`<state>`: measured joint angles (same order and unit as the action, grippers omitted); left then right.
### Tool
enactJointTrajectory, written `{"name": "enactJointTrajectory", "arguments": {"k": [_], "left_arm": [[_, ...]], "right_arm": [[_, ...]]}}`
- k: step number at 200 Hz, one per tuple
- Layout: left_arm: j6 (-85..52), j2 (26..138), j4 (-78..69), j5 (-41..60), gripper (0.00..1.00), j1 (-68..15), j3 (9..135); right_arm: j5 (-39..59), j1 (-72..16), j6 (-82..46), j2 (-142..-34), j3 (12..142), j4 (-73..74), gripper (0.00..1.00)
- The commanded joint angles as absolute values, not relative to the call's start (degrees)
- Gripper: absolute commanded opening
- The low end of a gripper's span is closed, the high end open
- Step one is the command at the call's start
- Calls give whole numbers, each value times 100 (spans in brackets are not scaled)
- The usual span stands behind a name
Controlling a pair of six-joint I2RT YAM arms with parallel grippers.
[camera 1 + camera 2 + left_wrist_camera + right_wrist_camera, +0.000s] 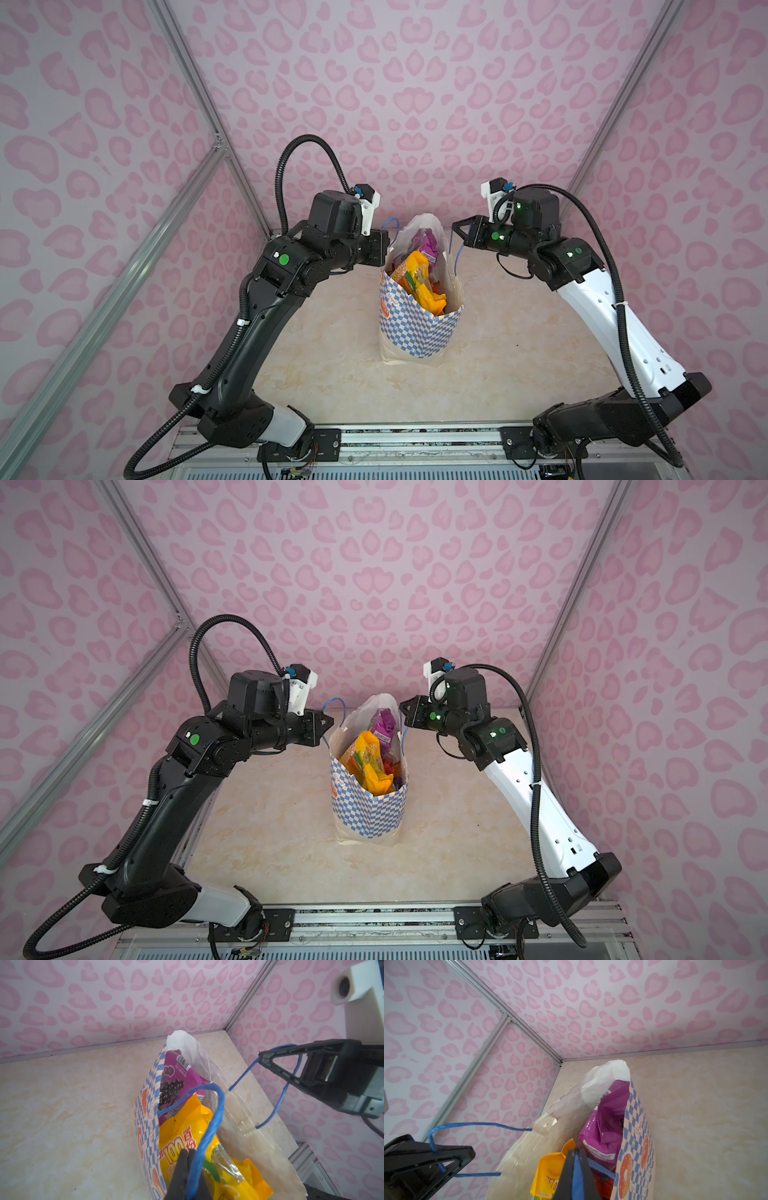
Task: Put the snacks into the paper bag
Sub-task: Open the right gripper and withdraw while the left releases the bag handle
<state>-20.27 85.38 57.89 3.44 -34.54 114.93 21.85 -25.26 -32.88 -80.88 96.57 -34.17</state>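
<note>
one bag (419, 336) with two handles (209, 1126). snacks (419, 278) inside: one purple pouch (430, 245), one red packet (604, 1185), several yellow-orange packets (368, 750) — exact number hidden. two grippers — left gripper (330, 721), right gripper (401, 709).

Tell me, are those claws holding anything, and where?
The left claw pinches one blue cord handle of the paper bag; the right claw pinches the other.

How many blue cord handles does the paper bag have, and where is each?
2. The left handle is pinched in the shut left claw. The right handle is pinched in the shut right claw. They sit on opposite sides of the paper bag. None seems hidden.
</note>
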Motion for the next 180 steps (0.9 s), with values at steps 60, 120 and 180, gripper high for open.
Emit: {"name": "enactJointTrajectory", "arguments": {"k": [60, 120, 180], "left_arm": [[-2094, 8556, 4399, 316, 3, -3434, 10408], [-2346, 8226, 3967, 289, 3, -3384, 9215], [-2434, 8163, 3904, 288, 29, -3383, 9157]], "right_arm": [[1954, -2319, -3207, -7468, 8294, -1892, 0], [1565, -2329, -3319, -6971, 6872, -1489, 0], [1368, -2331, -3285, -6777, 6916, -1715, 32]]}}
